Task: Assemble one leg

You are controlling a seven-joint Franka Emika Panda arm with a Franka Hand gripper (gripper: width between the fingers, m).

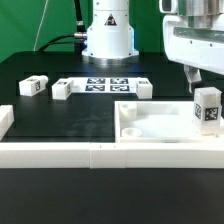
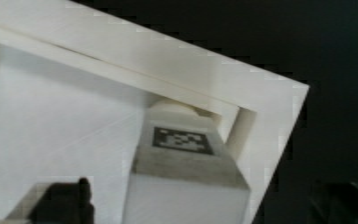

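The robot's hand (image 1: 198, 86) appears open near the top of the leg (image 1: 207, 108), which stands upright at the white panel's (image 1: 150, 130) corner on the exterior view's right, and seating it well probably means keeping it vertical and square to that corner.

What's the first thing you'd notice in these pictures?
The big white gripper hangs at the exterior view's right, right over a small tagged leg at the corner of the white panel. Farther back, loose legs flank the marker board on the black table.
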